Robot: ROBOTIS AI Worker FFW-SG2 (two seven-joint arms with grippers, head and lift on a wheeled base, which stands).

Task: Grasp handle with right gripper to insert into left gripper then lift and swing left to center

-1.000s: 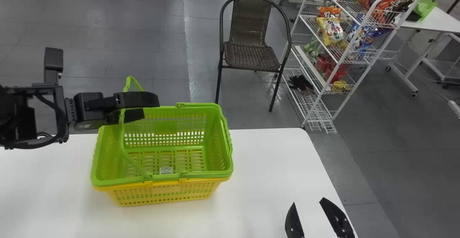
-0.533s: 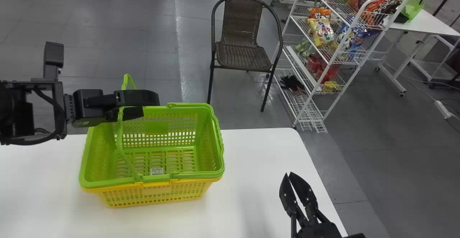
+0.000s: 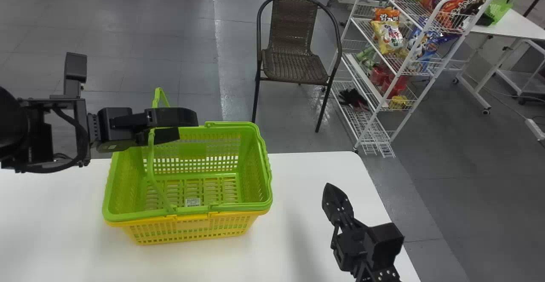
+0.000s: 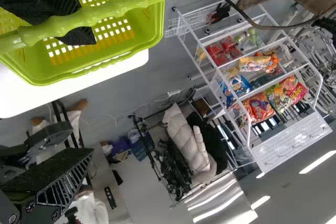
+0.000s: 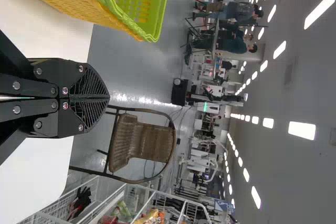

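Baskets stacked at far edge of counter, left end effector spread beside raised handle, right end effector pressed together near right edge

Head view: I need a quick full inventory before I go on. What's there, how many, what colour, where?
Green basket: one, green, nested in the yellow one
Yellow basket: one, yellow, on the table
Raised handle: one, green, at the left gripper
Label: one, whitish, basket floor
Table: one, white, foreground
Chair: one, brown, beyond the table
Rack: one, white, upper right
Snack bags: several, mixed colours, on rack
Far table: one, white, behind rack
Left gripper: one, black, over green basket's left part
Right gripper: one, black, right of baskets
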